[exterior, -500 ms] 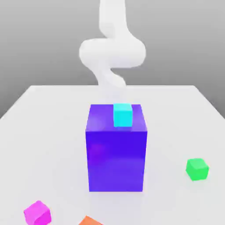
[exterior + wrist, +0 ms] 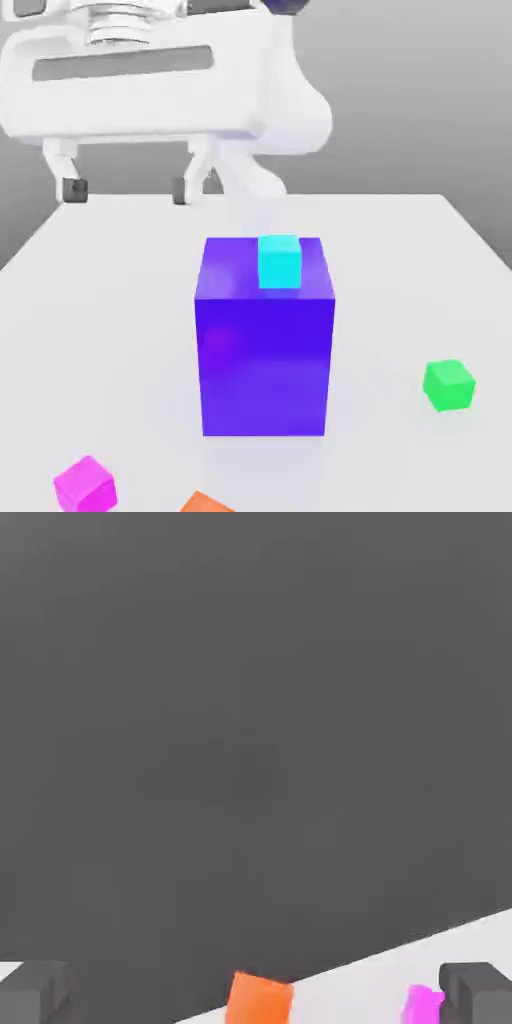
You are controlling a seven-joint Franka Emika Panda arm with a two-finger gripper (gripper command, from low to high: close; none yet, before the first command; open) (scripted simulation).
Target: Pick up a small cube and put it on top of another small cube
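Stock on my remote screen, exterior view, clock bearings taken from the big purple-blue block (image 2: 265, 350) at the worktop (image 2: 400, 260) centre:
- Hand (image 2: 127, 188): at eleven o'clock, high above the surface, fingers spread wide, nothing between them.
- Small magenta-pink cube (image 2: 85, 485): at seven o'clock, near the front edge, resting free on the worktop.
- Orange cube (image 2: 205, 503): at six o'clock, just beside the pink one.
- Cyan cube (image 2: 280, 262): on top of the block, at its front edge.
- Green cube (image 2: 448, 385): at four o'clock, well apart.

Risks, as I judge them: the pink cube sits close to the edge, so a misaligned descent could push it off; the orange neighbour could be clipped; an off-centre release could topple the stack.
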